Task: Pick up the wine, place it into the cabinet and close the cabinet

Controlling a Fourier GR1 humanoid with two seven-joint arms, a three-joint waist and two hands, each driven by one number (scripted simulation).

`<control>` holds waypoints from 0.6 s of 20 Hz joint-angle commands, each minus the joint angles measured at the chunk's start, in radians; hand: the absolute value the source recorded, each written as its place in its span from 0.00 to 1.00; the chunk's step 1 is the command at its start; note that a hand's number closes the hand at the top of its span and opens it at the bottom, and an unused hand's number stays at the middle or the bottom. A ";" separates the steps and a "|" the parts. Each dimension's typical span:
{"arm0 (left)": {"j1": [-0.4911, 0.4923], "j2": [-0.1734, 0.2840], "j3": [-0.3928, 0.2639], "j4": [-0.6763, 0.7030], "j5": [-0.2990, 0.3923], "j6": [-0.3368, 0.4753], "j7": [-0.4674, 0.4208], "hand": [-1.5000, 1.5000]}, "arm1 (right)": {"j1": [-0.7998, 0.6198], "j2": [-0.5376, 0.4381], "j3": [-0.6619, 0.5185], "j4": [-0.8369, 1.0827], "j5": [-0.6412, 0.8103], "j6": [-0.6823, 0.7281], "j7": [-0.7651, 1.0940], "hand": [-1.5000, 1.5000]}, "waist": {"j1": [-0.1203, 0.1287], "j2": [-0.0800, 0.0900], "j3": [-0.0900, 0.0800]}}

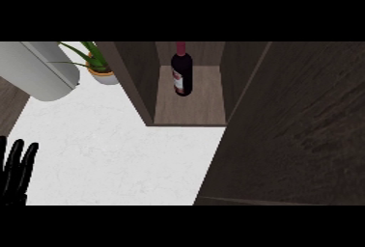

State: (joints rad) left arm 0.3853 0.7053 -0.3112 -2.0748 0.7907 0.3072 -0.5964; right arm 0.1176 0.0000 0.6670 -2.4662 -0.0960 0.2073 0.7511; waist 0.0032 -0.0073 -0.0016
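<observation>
A dark wine bottle (181, 72) with a red neck and a white label stands inside the open cabinet (189, 108), on its wooden shelf toward the back left. The cabinet's dark wood door (292, 125) stands swung open and fills the right side of the view. My left hand (16, 169) shows at the lower left edge, fingers straight and pointing up, holding nothing. It is far from the bottle. My right hand does not show; the door may hide it.
A white marble counter (114, 154) spreads across the middle left. A grey cylinder (39, 67) lies at the upper left, and a potted green plant (100, 67) stands beside the cabinet's left wall.
</observation>
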 commanded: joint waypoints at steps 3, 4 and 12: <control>0.016 0.002 0.067 0.030 0.028 -0.065 0.016 0.00 | -0.073 0.000 0.242 -0.078 0.125 -0.159 0.025 1.00 | -0.005 0.001 0.000; 0.047 0.064 0.146 -0.006 0.091 -0.110 0.044 0.00 | -0.059 0.000 0.268 -0.104 0.140 -0.165 0.041 1.00 | -0.001 -0.002 0.000; 0.042 0.075 0.211 0.064 0.112 -0.197 0.034 0.00 | -0.165 -0.004 0.333 0.034 0.222 -0.312 -0.047 1.00 | 0.006 -0.005 -0.003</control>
State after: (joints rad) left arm 0.4212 0.7700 -0.1391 -2.0300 0.8863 0.1519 -0.5610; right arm 0.0590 -0.0909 0.7646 -2.4693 0.0152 -0.0291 0.6955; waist 0.0045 -0.0110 -0.0039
